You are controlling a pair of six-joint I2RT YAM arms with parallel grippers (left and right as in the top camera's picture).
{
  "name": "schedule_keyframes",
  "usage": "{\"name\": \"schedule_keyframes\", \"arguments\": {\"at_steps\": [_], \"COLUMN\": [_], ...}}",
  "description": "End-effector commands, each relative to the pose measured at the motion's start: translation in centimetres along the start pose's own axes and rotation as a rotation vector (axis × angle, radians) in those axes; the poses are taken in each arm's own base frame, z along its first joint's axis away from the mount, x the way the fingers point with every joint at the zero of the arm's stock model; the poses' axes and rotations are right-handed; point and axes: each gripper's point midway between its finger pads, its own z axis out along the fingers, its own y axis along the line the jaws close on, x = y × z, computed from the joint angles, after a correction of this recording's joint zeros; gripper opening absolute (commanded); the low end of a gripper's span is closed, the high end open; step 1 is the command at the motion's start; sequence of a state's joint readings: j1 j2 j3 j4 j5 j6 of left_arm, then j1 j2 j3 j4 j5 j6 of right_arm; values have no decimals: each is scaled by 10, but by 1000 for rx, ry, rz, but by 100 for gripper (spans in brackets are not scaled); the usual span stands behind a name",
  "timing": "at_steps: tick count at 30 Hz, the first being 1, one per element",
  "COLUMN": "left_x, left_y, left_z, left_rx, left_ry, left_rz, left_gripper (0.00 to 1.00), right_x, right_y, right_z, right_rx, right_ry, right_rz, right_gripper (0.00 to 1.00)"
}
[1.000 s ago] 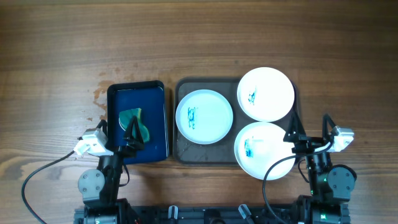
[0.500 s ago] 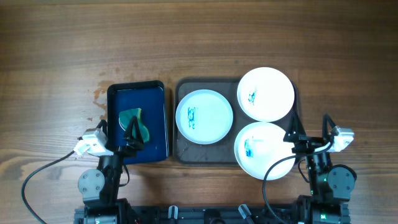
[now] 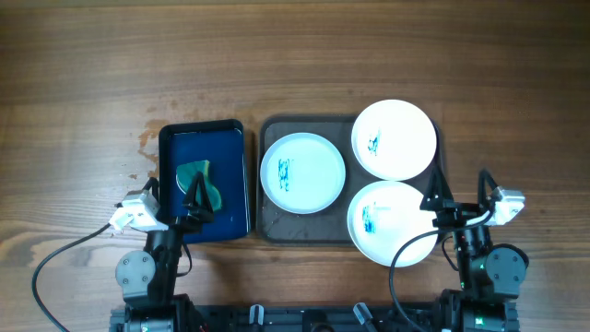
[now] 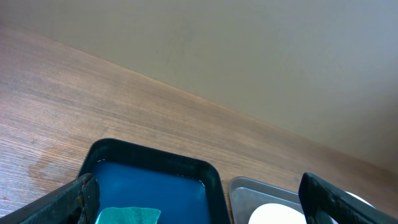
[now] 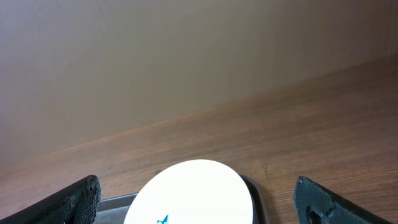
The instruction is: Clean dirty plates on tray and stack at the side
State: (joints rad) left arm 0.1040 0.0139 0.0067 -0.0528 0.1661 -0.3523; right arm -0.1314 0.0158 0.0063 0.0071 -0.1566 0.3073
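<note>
Three white plates lie on the dark grey tray [image 3: 277, 227]: one at the left [image 3: 302, 173], one at the far right [image 3: 395, 140] and one at the near right [image 3: 392, 223], each with a small blue smear. My left gripper [image 3: 177, 198] hangs open over the near part of a blue tray, holding nothing. My right gripper [image 3: 458, 195] is open at the grey tray's right edge, beside the near right plate. The right wrist view has a smeared plate [image 5: 193, 193] between the open gripper's [image 5: 199, 208] fingers. In the left wrist view the open gripper [image 4: 199, 211] frames the blue tray [image 4: 277, 214].
A glossy blue tray [image 3: 203, 125] sits left of the grey tray, with a green sponge [image 3: 196, 183] inside; the sponge [image 4: 127, 216] also shows in the left wrist view. Bare wooden table [image 3: 295, 55] stretches beyond both trays. A wall stands behind.
</note>
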Motion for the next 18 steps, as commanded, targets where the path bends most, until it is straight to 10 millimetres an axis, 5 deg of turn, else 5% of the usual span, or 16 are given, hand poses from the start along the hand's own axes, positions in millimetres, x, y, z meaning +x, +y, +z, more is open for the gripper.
{"name": "schedule_keyframes", "arguments": {"at_steps": [1, 18], "left_x": [1, -1], "left_y": [0, 7], "left_z": [0, -1], "left_rx": [3, -37], "left_ry": [3, -11], "left_rz": [8, 8], "left_gripper": [100, 100], "right_x": [0, 0], "right_y": [1, 1], "right_z": [0, 0], "right_rx": [-4, -4], "right_ry": [-1, -1], "right_rz": [-17, -17], "right_gripper": [100, 100]}}
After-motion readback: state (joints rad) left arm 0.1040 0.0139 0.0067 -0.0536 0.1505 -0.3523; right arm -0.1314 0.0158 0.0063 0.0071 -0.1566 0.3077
